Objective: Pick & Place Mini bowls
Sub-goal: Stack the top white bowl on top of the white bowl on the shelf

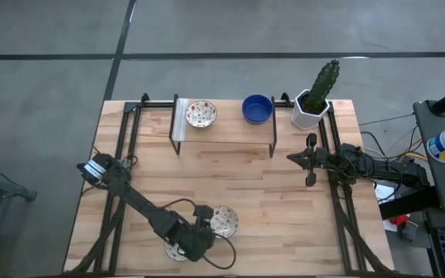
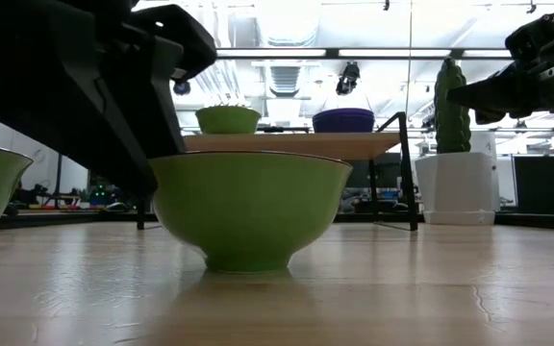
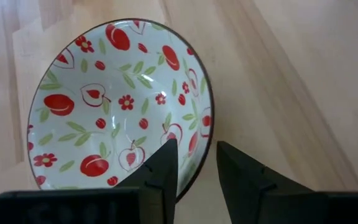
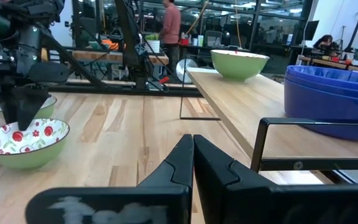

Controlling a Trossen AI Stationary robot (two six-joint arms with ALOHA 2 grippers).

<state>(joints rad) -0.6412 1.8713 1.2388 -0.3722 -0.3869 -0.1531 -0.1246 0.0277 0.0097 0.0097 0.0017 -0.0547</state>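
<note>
Nearby, left gripper (image 3: 194, 171) jaws straddle patterned bowl (image 3: 120, 102) rim, not yet gripping; right gripper (image 4: 193, 155) jaws closed beside rack (image 1: 222, 133).

- High view looks straight down on the whole table (image 1: 284, 193).
- Low view sits at tabletop level, very near a speckled bowl (image 2: 248, 207), facing the raised shelf (image 2: 287, 144).
- Left wrist view is close above, probably, that same speckled bowl.
- Right wrist view looks across the table, sharing shelf and bowl.

no readable text, brands or numbers anywhere, just a printed label on a can at the high view's right edge
</note>
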